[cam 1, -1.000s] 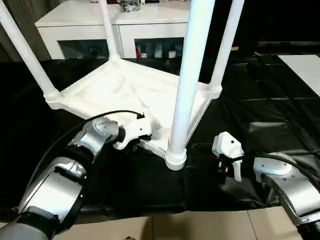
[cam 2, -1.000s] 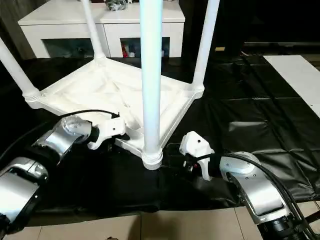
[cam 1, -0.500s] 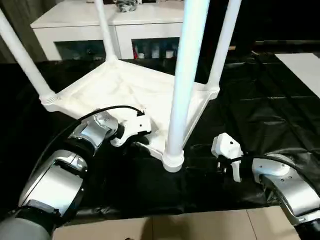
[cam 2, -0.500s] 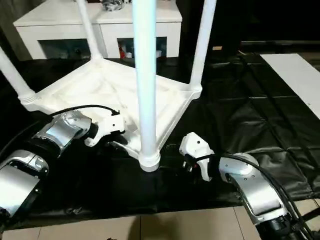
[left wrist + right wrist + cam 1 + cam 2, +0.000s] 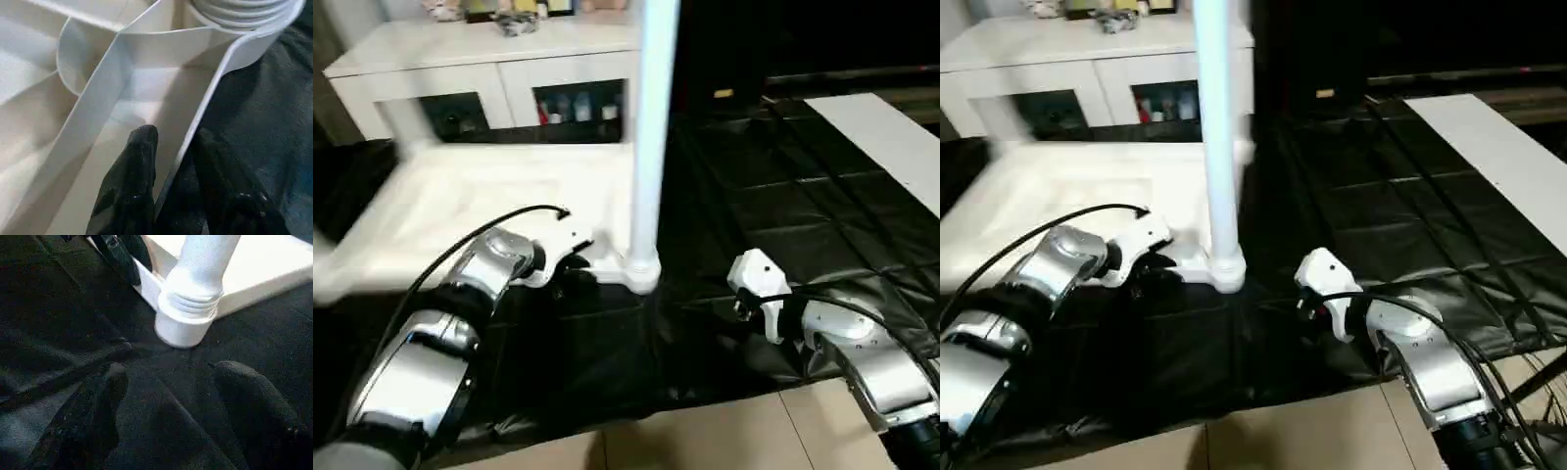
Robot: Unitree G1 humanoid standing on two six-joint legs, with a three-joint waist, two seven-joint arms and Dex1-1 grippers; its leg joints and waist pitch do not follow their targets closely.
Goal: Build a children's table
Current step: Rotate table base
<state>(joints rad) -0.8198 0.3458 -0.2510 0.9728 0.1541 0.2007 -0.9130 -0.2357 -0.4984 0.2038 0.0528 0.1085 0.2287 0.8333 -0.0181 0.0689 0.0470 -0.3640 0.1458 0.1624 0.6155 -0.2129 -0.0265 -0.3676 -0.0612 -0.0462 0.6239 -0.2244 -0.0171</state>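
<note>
The children's table lies upside down on the black cover, its white ribbed top (image 5: 460, 206) facing up. One long white leg (image 5: 651, 117) stands in the near corner socket (image 5: 641, 272). Just left of that socket, my left gripper (image 5: 570, 264) is shut on the top's rim. In the left wrist view one black finger (image 5: 139, 161) is inside the rim wall (image 5: 205, 107) and the other outside it. My right gripper (image 5: 744, 302) hovers low over the cover to the right of the socket, open. Its fingers (image 5: 105, 396) stand wide apart and hold nothing, facing the socket (image 5: 188, 316).
A white cabinet with glass doors (image 5: 480, 69) stands behind the black-covered table. A white panel (image 5: 881, 137) lies at the far right. The cover's front edge meets the tan floor (image 5: 705, 436) close below my arms. A black cable (image 5: 499, 223) arcs over my left wrist.
My left gripper's fingers have closed in onto the rim. The head view has swung, so the other legs look blurred. My right gripper has stayed open but moved a little.
</note>
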